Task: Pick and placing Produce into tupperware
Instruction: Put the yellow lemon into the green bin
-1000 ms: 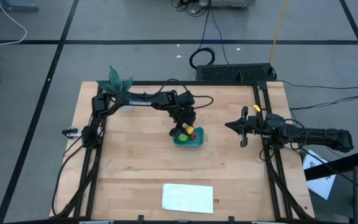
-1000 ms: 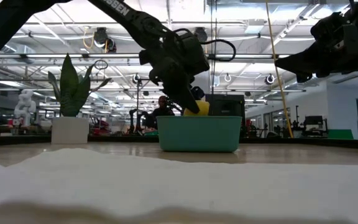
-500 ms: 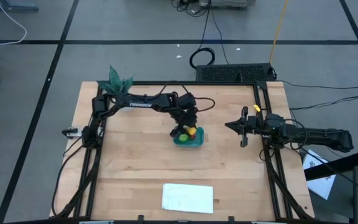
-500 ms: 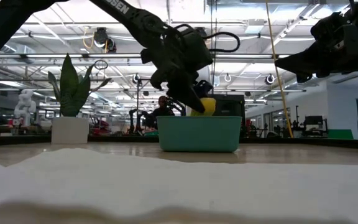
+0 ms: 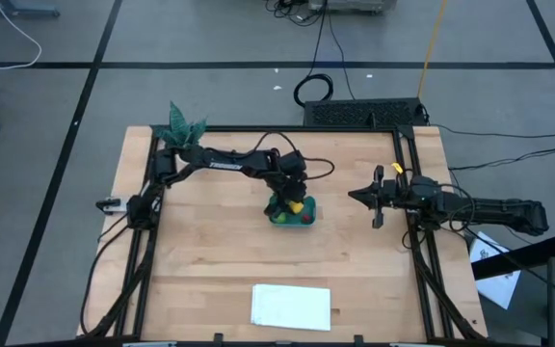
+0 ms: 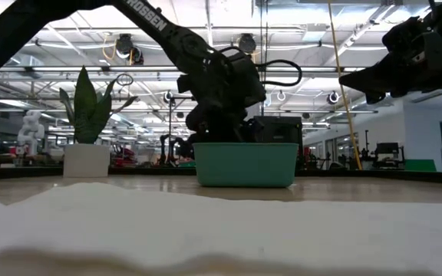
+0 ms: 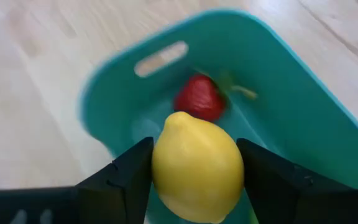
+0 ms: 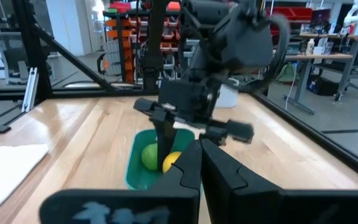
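Three produce pieces are visible in total: one lime-green piece (image 5: 280,203), one red piece (image 5: 306,218) and one lemon (image 5: 297,205), all inside or over the single teal tupperware (image 5: 295,221) in the middle of the table in the high view, where the left gripper (image 5: 290,198) reaches down into the tub and the right gripper (image 5: 362,196) waits well apart at the right side. In the low view, the left gripper (image 6: 219,126) is dipped behind the tub's near wall, and one potted plant (image 6: 87,132) stands far on the left. In the left wrist view, the two fingers (image 7: 122,180) pinch the lemon (image 7: 197,167) between them, just above the tub floor, with the red piece (image 7: 200,98) lying beyond it. In the right wrist view, the right gripper's (image 8: 201,163) fingers are pressed together, and the lime-green piece (image 8: 150,156) sits in the tub beside the lemon. I judge that the lemon could roll or bounce out when released, because the tub is shallow and already crowded; the fingers could also catch the rim while lifting and drag the tub.
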Robot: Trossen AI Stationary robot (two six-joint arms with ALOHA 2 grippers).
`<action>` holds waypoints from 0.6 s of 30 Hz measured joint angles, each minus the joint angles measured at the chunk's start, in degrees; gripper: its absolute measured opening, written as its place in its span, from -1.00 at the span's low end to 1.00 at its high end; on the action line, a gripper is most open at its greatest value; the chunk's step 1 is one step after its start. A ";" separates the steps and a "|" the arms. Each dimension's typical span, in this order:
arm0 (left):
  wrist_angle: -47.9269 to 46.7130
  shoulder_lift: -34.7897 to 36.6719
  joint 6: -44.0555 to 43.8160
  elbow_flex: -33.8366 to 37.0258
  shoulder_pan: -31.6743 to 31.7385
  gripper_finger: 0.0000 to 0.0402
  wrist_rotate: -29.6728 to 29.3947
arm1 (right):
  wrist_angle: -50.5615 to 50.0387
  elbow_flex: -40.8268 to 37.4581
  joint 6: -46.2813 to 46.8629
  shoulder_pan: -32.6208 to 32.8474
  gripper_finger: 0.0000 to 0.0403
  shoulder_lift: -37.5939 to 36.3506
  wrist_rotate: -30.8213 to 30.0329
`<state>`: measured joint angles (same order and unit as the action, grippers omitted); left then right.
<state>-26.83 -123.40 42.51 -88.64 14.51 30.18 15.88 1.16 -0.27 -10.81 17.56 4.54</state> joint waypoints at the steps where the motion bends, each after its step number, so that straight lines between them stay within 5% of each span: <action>1: -0.49 -0.06 -0.42 0.00 -0.01 0.06 0.02 | 0.23 0.00 0.00 -0.02 -1.00 0.17 0.00; 10: 0.09 -0.17 -11.55 0.02 0.23 0.06 0.89 | 0.30 0.00 0.02 -0.02 -1.00 0.33 0.00; 18: -0.25 -0.30 -12.53 0.02 -0.26 0.06 0.94 | 0.34 -0.02 0.92 -0.02 -1.00 0.33 0.00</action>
<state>-27.08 -123.70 29.99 -88.62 14.26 31.12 16.23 1.15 0.64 -10.83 17.89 4.54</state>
